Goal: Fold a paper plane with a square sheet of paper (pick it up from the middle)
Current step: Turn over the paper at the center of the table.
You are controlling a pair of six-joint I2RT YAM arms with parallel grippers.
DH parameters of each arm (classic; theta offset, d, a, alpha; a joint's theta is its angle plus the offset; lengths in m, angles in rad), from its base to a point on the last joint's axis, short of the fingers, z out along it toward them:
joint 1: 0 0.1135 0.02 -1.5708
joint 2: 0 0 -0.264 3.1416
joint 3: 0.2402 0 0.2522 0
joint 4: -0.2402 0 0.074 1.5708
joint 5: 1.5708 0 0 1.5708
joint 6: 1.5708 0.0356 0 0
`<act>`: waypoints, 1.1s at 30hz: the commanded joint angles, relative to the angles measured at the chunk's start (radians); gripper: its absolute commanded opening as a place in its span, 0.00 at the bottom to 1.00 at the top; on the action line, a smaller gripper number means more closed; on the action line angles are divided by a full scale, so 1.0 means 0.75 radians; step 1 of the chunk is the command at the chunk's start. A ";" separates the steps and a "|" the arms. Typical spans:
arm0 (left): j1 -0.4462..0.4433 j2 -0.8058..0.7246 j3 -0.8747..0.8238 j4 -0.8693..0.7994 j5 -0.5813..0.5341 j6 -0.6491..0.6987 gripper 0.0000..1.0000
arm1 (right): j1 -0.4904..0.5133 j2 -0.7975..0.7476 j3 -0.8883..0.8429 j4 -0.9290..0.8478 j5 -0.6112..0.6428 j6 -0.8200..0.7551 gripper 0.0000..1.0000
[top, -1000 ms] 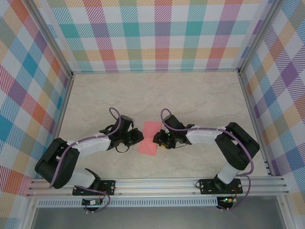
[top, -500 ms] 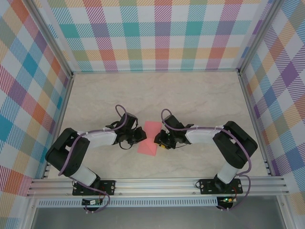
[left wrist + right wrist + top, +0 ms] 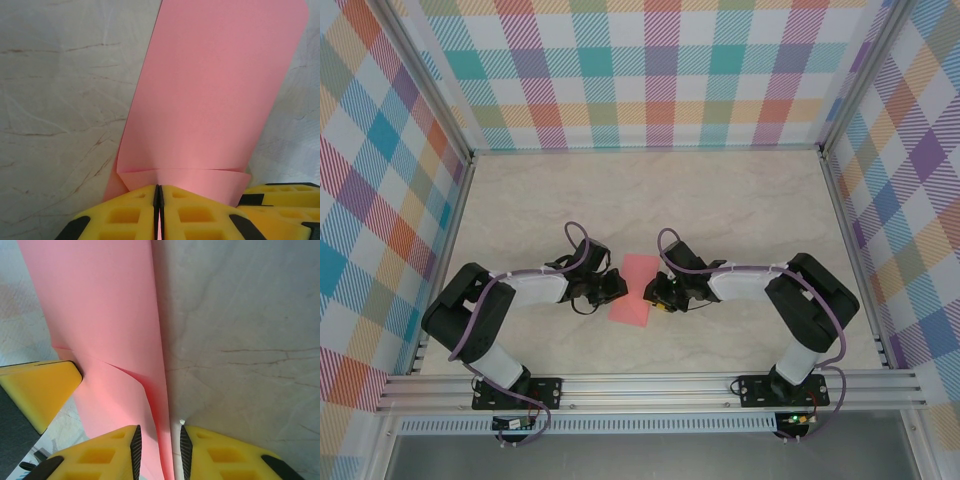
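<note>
Top external view: the paper plane (image 3: 634,290), at this stage a salmon-pink folded sheet, lies on the marble-patterned table (image 3: 720,200) with one arm on either side of it.

The left gripper (image 3: 616,285) sits at the paper's left edge. In the left wrist view its yellow fingers (image 3: 125,212) are pressed together, leaving only a hairline seam. The near edge of the paper (image 3: 210,90), turned up in a narrow flap, runs into that seam, so the paper is pinched there.

The right gripper (image 3: 650,291) sits at the paper's right edge. In the right wrist view its jaws stand a narrow gap apart. The raised long edge of the paper (image 3: 100,305) passes through that gap (image 3: 159,432) and is not clamped. A shallow crease crosses the paper just ahead of these fingers.
</note>
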 commanded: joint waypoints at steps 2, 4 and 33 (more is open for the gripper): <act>-0.008 0.032 0.010 0.018 0.022 0.026 0.11 | 0.006 0.025 0.015 0.113 -0.011 0.012 0.30; -0.007 0.031 0.011 0.015 0.022 0.025 0.11 | 0.006 0.018 0.004 0.145 -0.010 0.022 0.29; -0.007 -0.224 -0.042 -0.046 -0.130 -0.022 0.12 | 0.008 0.037 -0.017 0.272 -0.074 -0.083 0.18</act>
